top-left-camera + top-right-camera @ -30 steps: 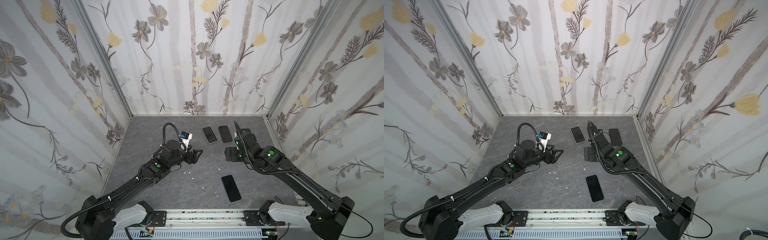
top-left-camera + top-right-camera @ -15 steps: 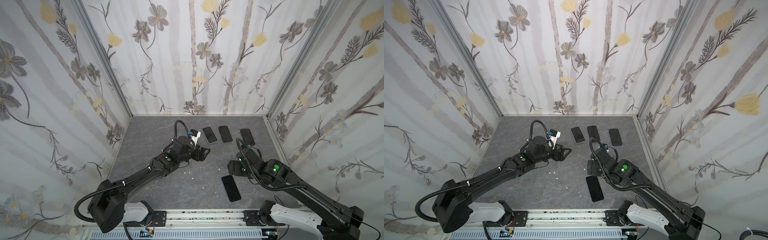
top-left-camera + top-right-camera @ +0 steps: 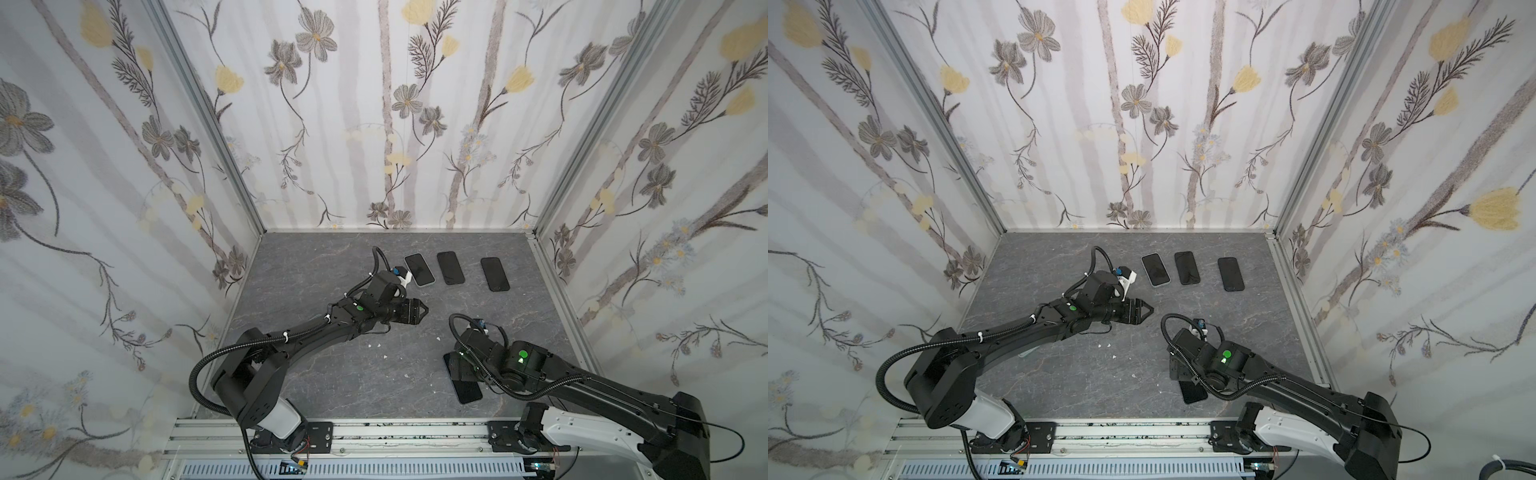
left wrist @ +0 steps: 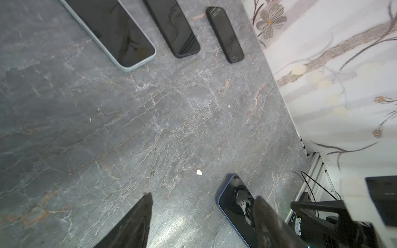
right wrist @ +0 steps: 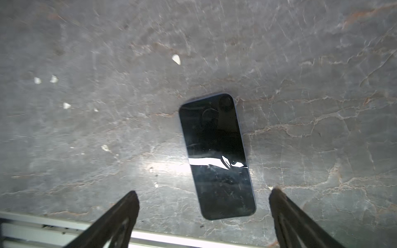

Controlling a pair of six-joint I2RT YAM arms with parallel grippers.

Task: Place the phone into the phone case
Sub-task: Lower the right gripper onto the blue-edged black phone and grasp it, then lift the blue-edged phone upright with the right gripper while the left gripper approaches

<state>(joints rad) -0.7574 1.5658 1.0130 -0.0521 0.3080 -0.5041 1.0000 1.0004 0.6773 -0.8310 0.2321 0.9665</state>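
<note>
Right wrist view shows right fingers [image 5: 111, 219] spread wide above the phone [image 5: 217, 154], empty; left fingers [image 4: 133, 221] apart

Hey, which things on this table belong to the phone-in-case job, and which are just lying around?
Job: front phone, under the open right gripper; open left gripper; light-rimmed slab and two black slabs at the back, one presumably the case, unclear which.
Lying about: white scraps on the table.

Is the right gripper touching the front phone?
Apart. Right wrist view shows bare table between the phone and both fingers of the open right gripper.
</note>
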